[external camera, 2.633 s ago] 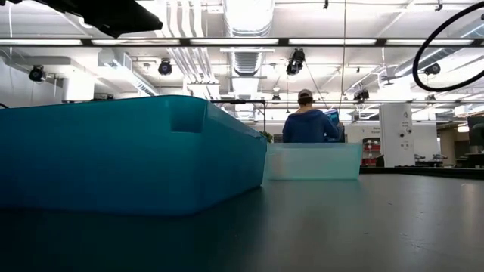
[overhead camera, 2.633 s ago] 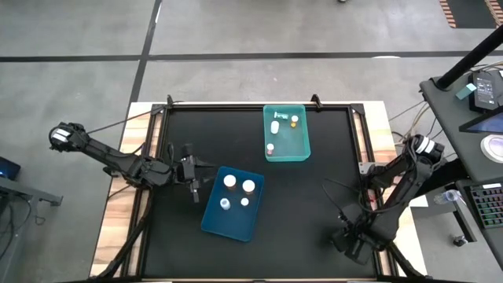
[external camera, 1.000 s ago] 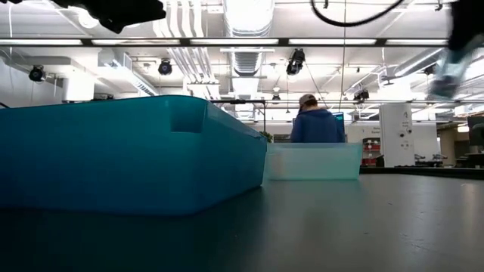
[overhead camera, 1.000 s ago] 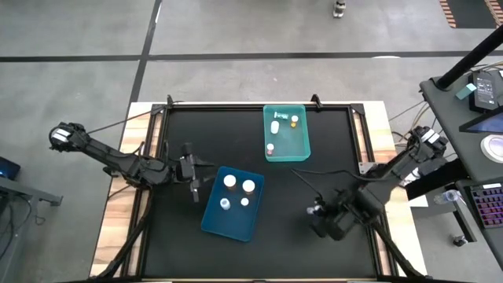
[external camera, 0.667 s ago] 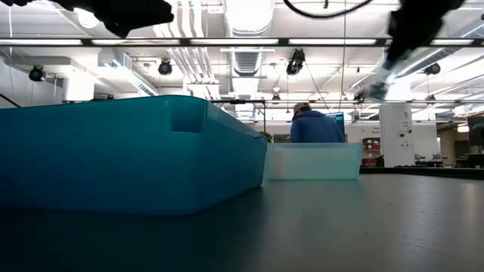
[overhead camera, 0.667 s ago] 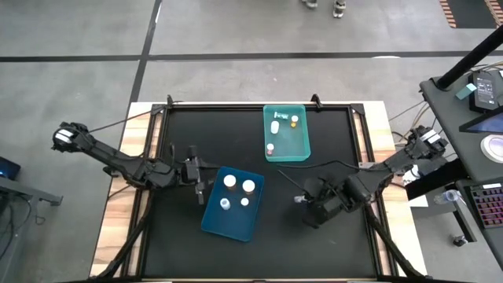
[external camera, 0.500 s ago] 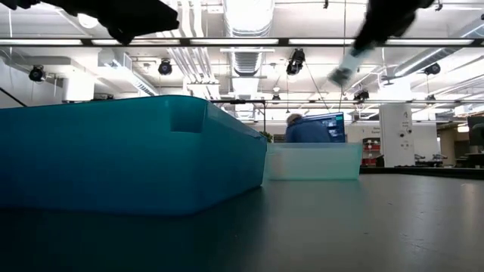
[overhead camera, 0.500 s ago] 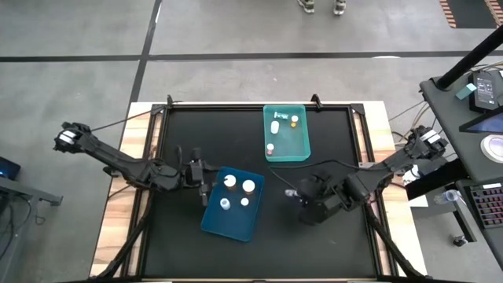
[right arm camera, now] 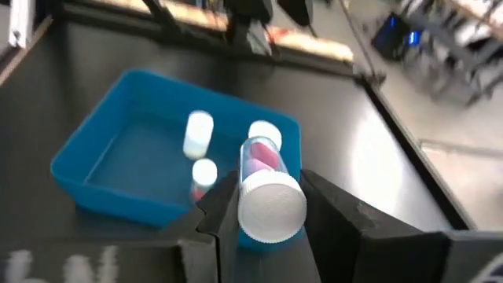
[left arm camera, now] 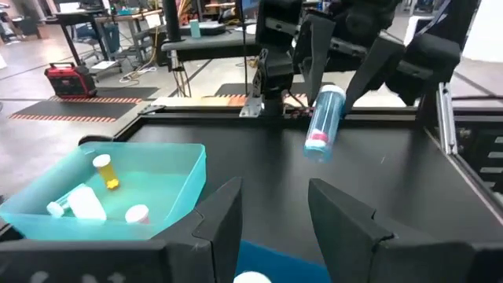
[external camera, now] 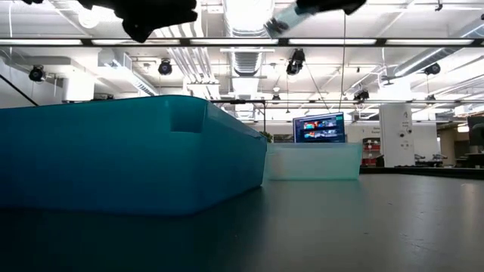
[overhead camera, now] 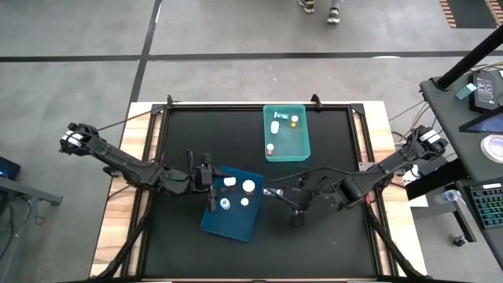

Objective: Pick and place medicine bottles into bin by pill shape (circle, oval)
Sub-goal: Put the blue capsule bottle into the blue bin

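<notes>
My right gripper (overhead camera: 280,192) is shut on a clear bottle (right arm camera: 263,169) with a white cap (right arm camera: 271,208) and pink pills inside. It holds the bottle in the air just right of the blue bin (overhead camera: 233,224). The bottle also shows in the left wrist view (left arm camera: 322,122) and at the top of the low view (external camera: 290,17). Several white-capped bottles (overhead camera: 230,182) stand in the blue bin. The teal bin (overhead camera: 302,149) farther back holds a few more (overhead camera: 275,126). My left gripper (overhead camera: 216,183) is open and empty over the blue bin's left edge. My right gripper pinches the bottle's clear body (left arm camera: 327,96) between its two fingers, at the cap end. The fingers come from the table's right, slanting down. The bottle lies along them, cap toward the wrist. It hangs tilted, its pill-filled bottom lowest, clear of the table.
The black table top (overhead camera: 330,236) is bare to the right and in front of the bins. The teal bin also shows in the left wrist view (left arm camera: 157,189). Black rails (overhead camera: 357,141) run along the table's sides. Workshop furniture stands beyond the table.
My right gripper has carried the bottle from the table's near right toward the left, up to the blue bin's right side. My left gripper has moved right, over the blue bin's left edge.
</notes>
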### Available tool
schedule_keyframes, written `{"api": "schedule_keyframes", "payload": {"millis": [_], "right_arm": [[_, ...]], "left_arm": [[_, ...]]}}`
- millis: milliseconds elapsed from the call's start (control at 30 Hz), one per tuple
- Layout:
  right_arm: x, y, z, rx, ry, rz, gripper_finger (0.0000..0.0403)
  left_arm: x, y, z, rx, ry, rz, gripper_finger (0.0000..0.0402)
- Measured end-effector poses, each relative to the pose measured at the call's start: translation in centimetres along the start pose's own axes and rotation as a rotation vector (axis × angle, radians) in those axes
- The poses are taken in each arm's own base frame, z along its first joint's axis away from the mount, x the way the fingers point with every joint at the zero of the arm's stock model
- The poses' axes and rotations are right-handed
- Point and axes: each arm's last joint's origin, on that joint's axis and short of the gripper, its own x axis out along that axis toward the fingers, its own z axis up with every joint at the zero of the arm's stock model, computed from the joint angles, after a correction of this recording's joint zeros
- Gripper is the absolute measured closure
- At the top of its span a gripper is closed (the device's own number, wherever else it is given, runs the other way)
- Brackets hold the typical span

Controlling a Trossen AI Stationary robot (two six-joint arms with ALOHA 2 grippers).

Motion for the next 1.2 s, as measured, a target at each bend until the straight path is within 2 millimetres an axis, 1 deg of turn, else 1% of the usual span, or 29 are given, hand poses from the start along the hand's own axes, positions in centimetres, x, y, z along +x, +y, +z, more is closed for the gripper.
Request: {"api": "schedule_keyframes", "payload": {"millis": [100, 233, 333, 467, 533, 767, 933, 1033, 1200], "right_arm": [[0.1, -0.1, 0.0, -0.03, -0.06, 0.001, 0.0291], [0.5, -0.6, -0.6, -0.042, -0.106, 0.026, 0.0288], [1.0, -1.0, -1.2, -0.032, -0.129, 0.041, 0.0285], [1.7, -1.7, -2.6, -0.014, -0.155, 0.06, 0.0289], [2.2, -2.2, -3.4, 0.001, -0.153, 0.071, 0.0289], [3.3, -3.9, -5.0, 0.096, -0.102, 0.028, 0.0287], [3.6, -4.2, -5.1, 0.117, -0.098, 0.061, 0.0289], [3.6, -4.3, -5.1, 0.151, -0.098, 0.065, 0.0287], [3.6, -4.2, -5.1, 0.19, -0.101, 0.067, 0.0289]], "left_arm": [[0.4, -0.3, 0.5, -0.005, -0.008, -0.004, 0.0272], [0.7, -0.6, 1.0, -0.008, -0.012, -0.018, 0.0272], [0.7, -0.7, 1.3, -0.013, -0.019, -0.028, 0.0272], [0.7, -0.9, 1.9, -0.022, -0.034, -0.037, 0.0272], [0.6, -1.0, 2.2, -0.026, -0.041, -0.043, 0.0272], [0.6, -1.2, 2.9, -0.038, -0.061, -0.05, 0.0272], [0.6, -1.2, 3.0, -0.05, -0.062, -0.051, 0.0272], [0.6, -1.3, 2.9, -0.083, -0.057, -0.051, 0.0271], [0.7, -1.3, 2.8, -0.078, -0.046, -0.051, 0.027]]}}
